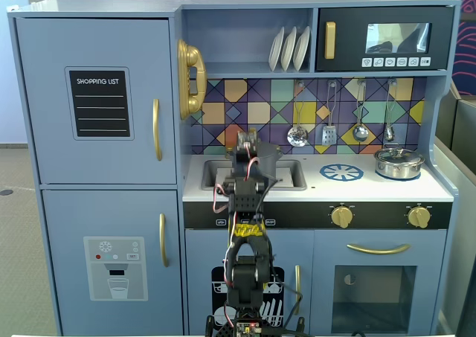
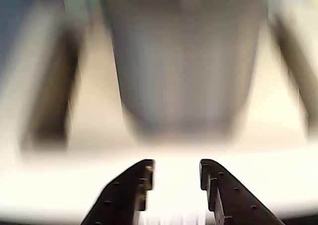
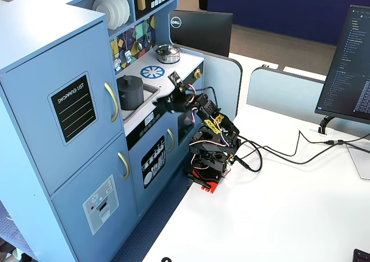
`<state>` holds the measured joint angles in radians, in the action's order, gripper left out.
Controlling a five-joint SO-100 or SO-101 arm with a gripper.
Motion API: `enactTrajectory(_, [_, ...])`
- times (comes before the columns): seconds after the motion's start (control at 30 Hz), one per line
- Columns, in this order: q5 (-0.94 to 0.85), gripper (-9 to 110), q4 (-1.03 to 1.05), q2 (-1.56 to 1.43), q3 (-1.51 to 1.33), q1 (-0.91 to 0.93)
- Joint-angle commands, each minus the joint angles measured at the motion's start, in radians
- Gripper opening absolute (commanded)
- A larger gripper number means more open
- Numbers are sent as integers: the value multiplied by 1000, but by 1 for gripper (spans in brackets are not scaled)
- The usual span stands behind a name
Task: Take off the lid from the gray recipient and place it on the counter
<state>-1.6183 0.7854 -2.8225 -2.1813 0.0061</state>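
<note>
Gray recipient (image 3: 129, 92) sits in the sink recess with its lid (image 3: 129, 79) on, untouched. Your gripper (image 2: 175, 179) hovers just short of it, jaws narrowly apart, empty. Grasp, lift and placing on the bench (image 3: 167, 67) all remain.

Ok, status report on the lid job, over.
End effector open, empty, short of gray pot. Pot in sink, lid on. Counter has silver pot; nothing blocking.
</note>
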Motion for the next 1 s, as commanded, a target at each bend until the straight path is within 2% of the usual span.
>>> enactTrajectory(0.0, [-15,11,-225,104,107,21])
enactTrajectory(0.27, [-12,17,-440,239,135,34])
enactTrajectory(0.97, [-2,14,-614,600,261,67])
